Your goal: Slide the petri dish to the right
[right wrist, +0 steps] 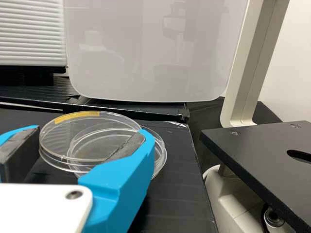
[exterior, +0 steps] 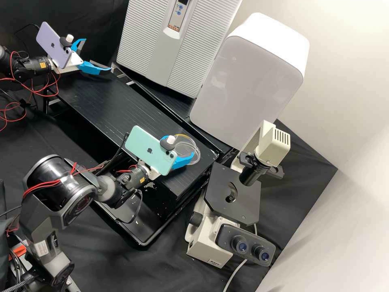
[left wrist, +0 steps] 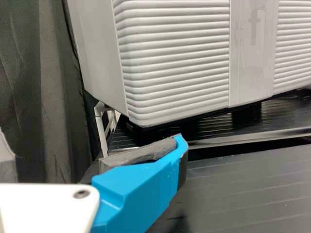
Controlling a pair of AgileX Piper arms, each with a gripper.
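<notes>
Right claw [right wrist: 87, 144] stands open at the right end of the black shelf [exterior: 121, 109]. Its two blue fingers [right wrist: 129, 160] straddle the petri dish [exterior: 193, 147]. Contact between pads and rim cannot be confirmed. Left claw [exterior: 90, 56] is open at the far left end of the shelf, well apart from the dish.

Progress, as judged: the dish lies close to the shelf's right edge, beside the microscope [exterior: 231, 194] and in front of the white box [exterior: 251, 77]. Little shelf is left on that side, so the slide looks largely done. Setting the upper round part in line on the lower one, letting go and backing off appear to be what is left.

Orientation: the dish lies flat, open face up. Being round, it has no long axis. Two clear round outlines overlap, offset from each other. One pokes out beyond the finger on the microscope side. A yellow strip [right wrist: 77, 116] marks the far rim.
</notes>
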